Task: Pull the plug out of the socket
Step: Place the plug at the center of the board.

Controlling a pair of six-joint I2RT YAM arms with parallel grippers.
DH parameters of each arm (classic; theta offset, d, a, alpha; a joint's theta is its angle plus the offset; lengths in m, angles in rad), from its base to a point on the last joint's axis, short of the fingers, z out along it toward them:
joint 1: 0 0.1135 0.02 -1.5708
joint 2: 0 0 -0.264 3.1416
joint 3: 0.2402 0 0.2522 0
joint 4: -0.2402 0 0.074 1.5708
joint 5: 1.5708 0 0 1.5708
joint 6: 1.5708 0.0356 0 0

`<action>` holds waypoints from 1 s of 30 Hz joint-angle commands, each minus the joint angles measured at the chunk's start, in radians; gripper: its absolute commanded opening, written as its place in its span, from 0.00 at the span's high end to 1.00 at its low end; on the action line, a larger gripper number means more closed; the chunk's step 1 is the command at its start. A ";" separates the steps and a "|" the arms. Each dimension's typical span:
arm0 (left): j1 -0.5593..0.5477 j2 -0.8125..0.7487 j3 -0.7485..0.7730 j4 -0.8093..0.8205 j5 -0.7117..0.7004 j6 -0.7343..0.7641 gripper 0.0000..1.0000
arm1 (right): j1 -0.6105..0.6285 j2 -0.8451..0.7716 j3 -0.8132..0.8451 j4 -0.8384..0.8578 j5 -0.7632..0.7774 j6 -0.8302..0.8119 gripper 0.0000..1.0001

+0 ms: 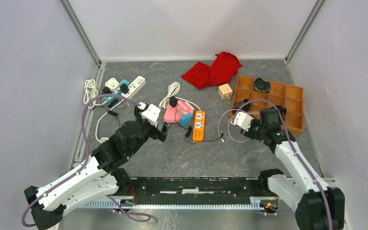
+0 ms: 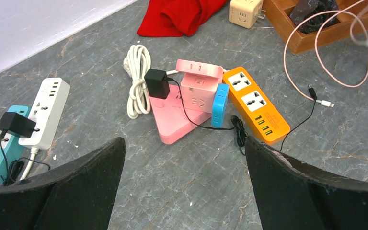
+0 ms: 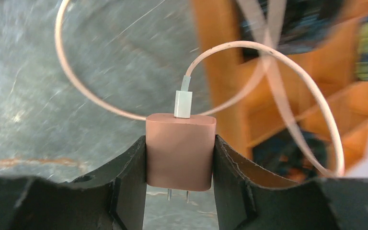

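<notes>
Pink plug (image 3: 180,152) clamped between right fingers (image 3: 130,184), prongs bare, near wooden tray's (image 3: 223,57) edge.

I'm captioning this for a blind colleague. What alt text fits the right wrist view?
The right tool is shut on a pink plug adapter, its two prongs free below. A white connector on top feeds a pink cable that loops over the grey table toward a blurred wooden tray.

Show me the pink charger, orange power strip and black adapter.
pink charger (image 3: 180,151): right wrist view, body centre.
orange power strip (image 2: 256,106): left wrist view, top face.
black adapter (image 2: 157,83): left wrist view, front face.
</notes>
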 commanded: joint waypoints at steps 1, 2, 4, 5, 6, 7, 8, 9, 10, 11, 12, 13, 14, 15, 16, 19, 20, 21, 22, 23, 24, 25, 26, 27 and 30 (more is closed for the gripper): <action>0.001 0.008 -0.008 0.043 0.003 0.032 0.00 | -0.039 0.077 -0.081 0.056 -0.049 -0.090 1.00; 0.001 0.010 -0.008 0.044 0.003 0.032 0.00 | -0.046 0.090 -0.091 0.053 -0.049 -0.100 1.00; 0.002 0.014 -0.008 0.044 0.006 0.032 0.00 | -0.067 0.097 -0.107 0.051 -0.045 -0.117 1.00; 0.001 0.016 -0.008 0.043 0.007 0.032 0.00 | -0.079 0.097 -0.115 0.054 -0.040 -0.124 1.00; 0.001 0.019 -0.009 0.043 0.010 0.032 0.00 | -0.090 0.097 -0.124 0.058 -0.032 -0.132 1.00; 0.001 0.022 -0.009 0.044 0.013 0.032 0.00 | -0.103 0.098 -0.130 0.058 -0.028 -0.141 0.96; 0.001 0.025 -0.010 0.044 0.018 0.032 0.00 | -0.117 0.105 -0.134 0.050 -0.027 -0.154 0.86; 0.002 0.028 -0.011 0.044 0.024 0.032 0.00 | -0.129 0.112 -0.134 0.040 -0.027 -0.164 0.78; 0.002 0.030 -0.011 0.044 0.032 0.033 0.00 | -0.144 0.121 -0.129 0.023 -0.032 -0.177 0.65; 0.001 0.033 -0.012 0.046 0.040 0.032 0.00 | -0.147 0.128 -0.114 -0.008 -0.045 -0.194 0.50; 0.001 0.036 -0.013 0.045 0.046 0.030 0.00 | -0.180 0.129 -0.093 -0.041 -0.061 -0.207 0.32; 0.001 0.039 -0.014 0.046 0.051 0.029 0.00 | -0.194 0.120 -0.063 -0.086 -0.087 -0.216 0.22; 0.001 0.042 -0.013 0.047 0.059 0.028 0.00 | -0.205 0.106 -0.026 -0.127 -0.116 -0.227 0.11; 0.001 0.046 -0.015 0.047 0.067 0.025 0.00 | -0.208 0.088 0.007 -0.178 -0.152 -0.235 0.04; 0.001 0.052 -0.015 0.048 0.077 0.021 0.00 | -0.210 0.062 0.044 -0.214 -0.191 -0.240 0.02; 0.002 0.077 -0.006 0.047 0.099 -0.004 0.00 | -0.211 0.018 0.159 -0.296 -0.308 -0.235 0.02; 0.003 0.087 -0.003 0.045 0.099 -0.021 0.00 | -0.210 0.017 0.194 -0.315 -0.353 -0.225 0.02; 0.003 0.101 0.007 0.043 0.104 -0.038 0.00 | -0.210 0.019 0.233 -0.334 -0.411 -0.210 0.02; 0.003 0.117 0.020 0.038 0.114 -0.057 0.00 | -0.210 0.024 0.262 -0.344 -0.468 -0.193 0.02; 0.003 0.134 0.037 0.031 0.128 -0.098 0.00 | -0.210 0.031 0.291 -0.349 -0.542 -0.176 0.02; 0.003 0.157 0.056 0.017 0.150 -0.126 0.00 | -0.210 0.037 0.311 -0.345 -0.629 -0.152 0.02; 0.003 0.174 0.074 0.012 0.176 -0.156 0.00 | -0.209 0.039 0.318 -0.325 -0.711 -0.123 0.02; 0.003 0.189 0.088 0.009 0.201 -0.192 0.00 | -0.210 0.042 0.311 -0.292 -0.820 -0.071 0.02; 0.003 0.201 0.096 0.014 0.228 -0.225 0.00 | -0.209 0.040 0.296 -0.236 -0.897 -0.016 0.02; 0.003 0.225 0.077 0.097 0.295 -0.352 0.00 | -0.206 0.029 0.205 0.009 -1.099 0.209 0.02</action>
